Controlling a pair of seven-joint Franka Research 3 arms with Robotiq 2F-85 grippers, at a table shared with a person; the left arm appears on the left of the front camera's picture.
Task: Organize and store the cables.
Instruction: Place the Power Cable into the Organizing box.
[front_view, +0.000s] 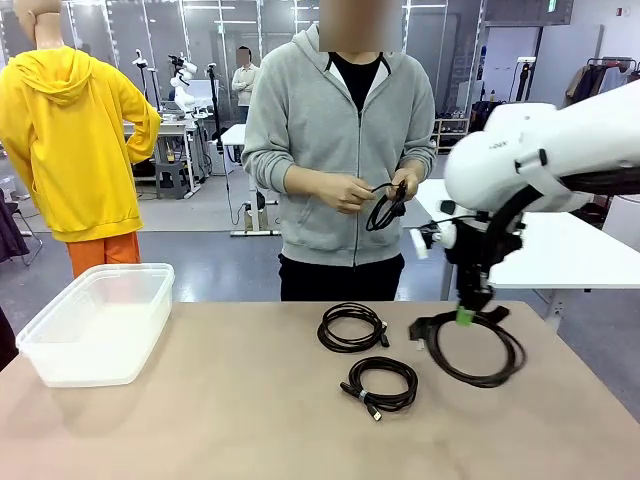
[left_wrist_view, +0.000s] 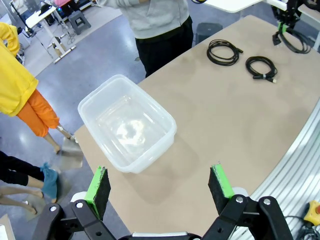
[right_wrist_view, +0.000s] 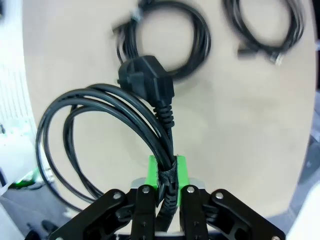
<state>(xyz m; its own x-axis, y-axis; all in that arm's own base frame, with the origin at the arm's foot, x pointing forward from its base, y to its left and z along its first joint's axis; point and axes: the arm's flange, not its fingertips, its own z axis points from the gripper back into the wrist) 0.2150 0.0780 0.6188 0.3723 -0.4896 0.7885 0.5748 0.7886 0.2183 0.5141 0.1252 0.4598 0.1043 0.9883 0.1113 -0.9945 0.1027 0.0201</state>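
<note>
My right gripper (front_view: 465, 317) hangs well above the table at the right, shut on a thick black coiled cable (front_view: 487, 381) whose loop hangs clear of the tabletop. The right wrist view shows the green pads (right_wrist_view: 152, 170) clamped on that cable (right_wrist_view: 167, 187), its plug (right_wrist_view: 147, 77) sticking up. Two thinner black cable coils lie on the table, one (front_view: 352, 327) toward the far edge and one (front_view: 380, 385) nearer me. The person across the table holds another coiled cable (front_view: 385, 205) in both hands. My left gripper (left_wrist_view: 159, 182) is open and empty, high up, off to the side of a clear plastic bin (left_wrist_view: 147, 100).
The clear bin (front_view: 60, 330) stands empty at the table's left end. The tan tabletop (front_view: 250, 420) between the bin and the coils is bare. The person stands close against the far edge.
</note>
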